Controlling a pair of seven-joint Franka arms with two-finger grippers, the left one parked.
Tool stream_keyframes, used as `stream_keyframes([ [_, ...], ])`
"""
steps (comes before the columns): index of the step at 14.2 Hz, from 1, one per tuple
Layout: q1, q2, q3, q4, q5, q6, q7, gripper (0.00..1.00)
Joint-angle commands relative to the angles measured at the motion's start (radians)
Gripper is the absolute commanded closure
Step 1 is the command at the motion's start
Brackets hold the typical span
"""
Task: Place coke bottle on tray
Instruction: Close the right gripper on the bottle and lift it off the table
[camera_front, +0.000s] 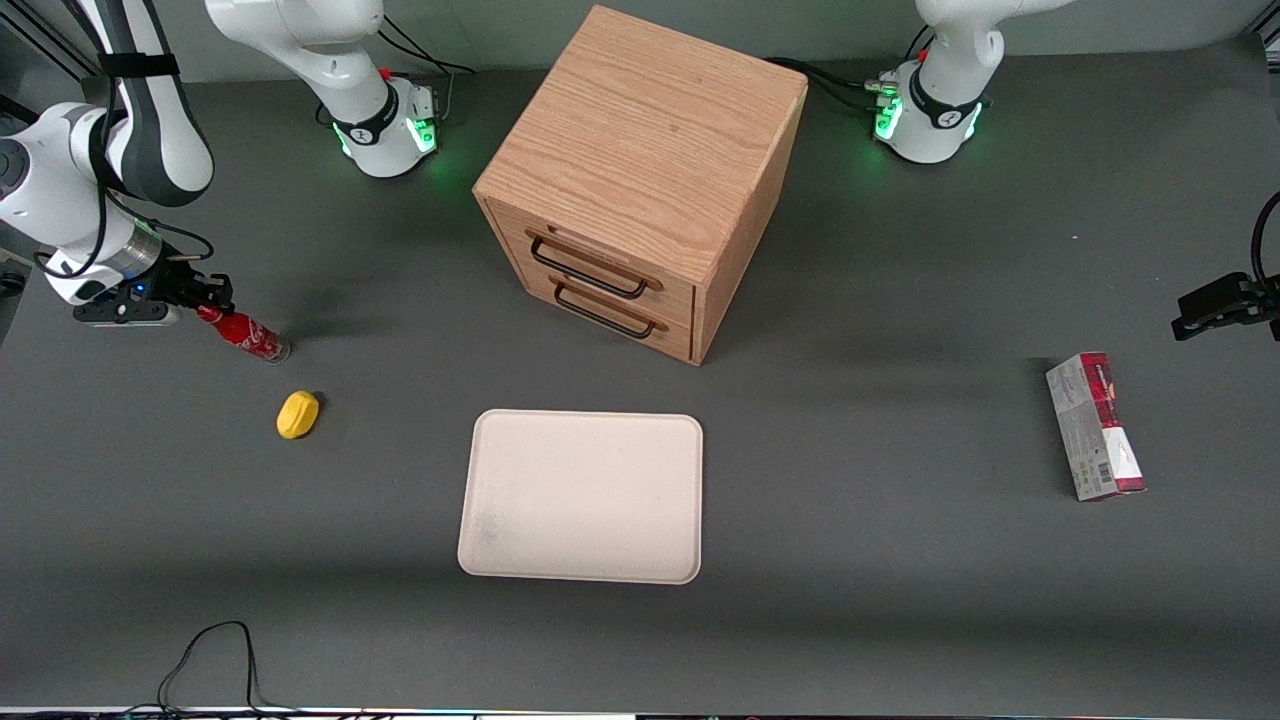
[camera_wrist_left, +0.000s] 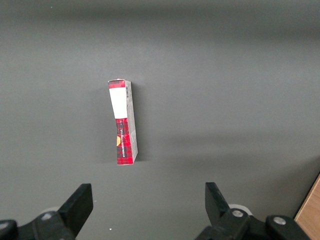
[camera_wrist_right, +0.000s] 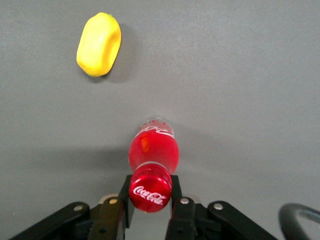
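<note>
Hand pinching the coke bottle by its cap at the working arm's end of the bench

The hand (camera_front: 205, 297) is closed on the red cap of the coke bottle (camera_front: 245, 335), one finger (camera_wrist_right: 176, 196) pressed to each side of the cap; the bottle stands upright beneath the hand with its clear base down at the bench (camera_front: 900, 560), close to the edge at that end. A yellow lump (camera_front: 298, 414) lies near the bottle, a little nearer the front camera and not touching it. The tray (camera_front: 581, 497) sits flat toward the middle of the bench, well apart from bottle and hand, in front of the wooden drawer cabinet (camera_front: 640, 180). A red-and-grey carton (camera_front: 1095, 426) lies toward the parked arm's end
</note>
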Motion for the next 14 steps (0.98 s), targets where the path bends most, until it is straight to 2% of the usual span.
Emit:
stream_keyframes([
  [1, 0.013, -0.022, -0.01, -0.001, -0.019, 0.004, -0.008, 1.0],
  [4, 0.013, -0.038, 0.0, 0.02, -0.019, -0.051, 0.002, 1.0],
  [7, 0.013, -0.065, 0.039, 0.138, -0.015, -0.236, 0.037, 1.0],
  [10, 0.013, -0.033, 0.107, 0.375, -0.001, -0.497, 0.072, 1.0],
  [14, 0.025, 0.168, 0.182, 0.832, 0.099, -0.833, 0.173, 1.0],
])
